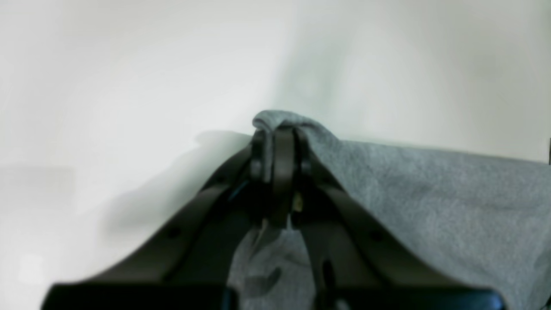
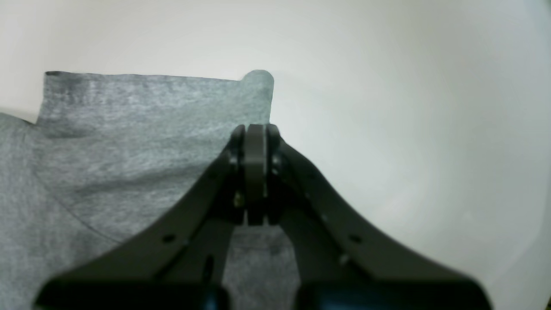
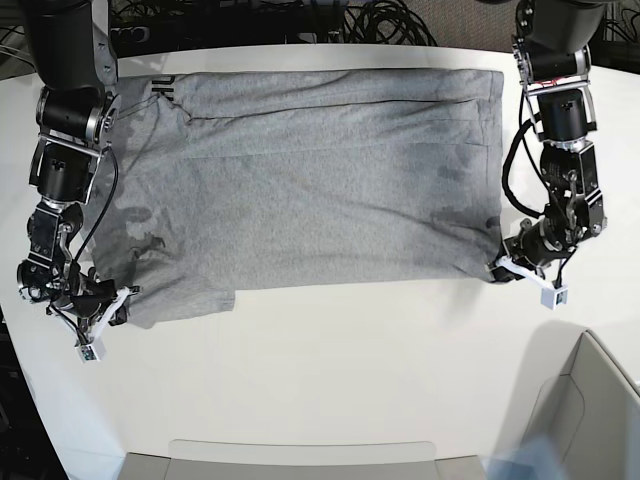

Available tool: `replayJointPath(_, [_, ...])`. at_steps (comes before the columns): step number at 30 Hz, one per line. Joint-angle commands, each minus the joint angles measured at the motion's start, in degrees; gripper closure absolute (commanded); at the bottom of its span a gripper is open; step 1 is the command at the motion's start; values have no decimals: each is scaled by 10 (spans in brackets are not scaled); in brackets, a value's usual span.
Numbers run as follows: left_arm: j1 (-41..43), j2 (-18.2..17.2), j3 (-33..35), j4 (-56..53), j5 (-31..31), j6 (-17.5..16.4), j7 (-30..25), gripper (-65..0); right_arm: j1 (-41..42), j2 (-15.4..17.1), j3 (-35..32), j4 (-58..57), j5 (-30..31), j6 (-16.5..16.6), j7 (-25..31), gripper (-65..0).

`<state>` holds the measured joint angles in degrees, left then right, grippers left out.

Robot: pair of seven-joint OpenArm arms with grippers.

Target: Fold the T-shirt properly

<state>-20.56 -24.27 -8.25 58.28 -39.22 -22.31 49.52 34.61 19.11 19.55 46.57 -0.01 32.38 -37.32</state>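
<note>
Dark lettering, possibly ending in "K", is seen at the T-shirt (image 3: pixel 300 180) far corner; illegible otherwise.

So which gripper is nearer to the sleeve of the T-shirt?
Right. The right gripper pinches the sleeve at its outer corner; the left gripper pinches the T-shirt at the opposite, hem-side near corner.

White table (image 3: pixel 330 380) with a rounded edge fills most of the base view, evenly lit, soft shadows only. Behind its far edge lies a tangle of black cables (image 3: pixel 380 22) on a dark floor. A pale grey bin (image 3: pixel 590 410) sits at the near right corner and a flat grey panel (image 3: pixel 300 460) runs along the near edge
</note>
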Motion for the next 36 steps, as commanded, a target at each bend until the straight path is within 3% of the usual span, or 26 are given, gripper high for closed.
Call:
replayJointPath(1, [-14,-11,-1,29,-8,-3,-8,0,20,8,2,24,8,0,15,0])
replayJointPath(6, [16,-12,-1,93,-6,-3,-6,0,-6,7,2,69,8,0,12,0])
replayJointPath(10, [34,-12,-1,100,-6,-3,-6,0,-21,7,2,104,8,0,-33,0])
replayJointPath(19, [79,-13,-5,126,-9,-3,-6,0,-94,7,4,217,9,0,-74,0])
replayJointPath(23, [110,-13,-5,175,-9,-2,-4,0,-120,4,47,261,12,4,-104,0])
replayJointPath(28, [134,-13,-6,209,-6,-2,37,0,-151,6,55,306,11,5,-135,0])
replayJointPath(36, [180,-14,-7,250,-6,0,49,0,-213,6,55,378,12,5,-157,0])
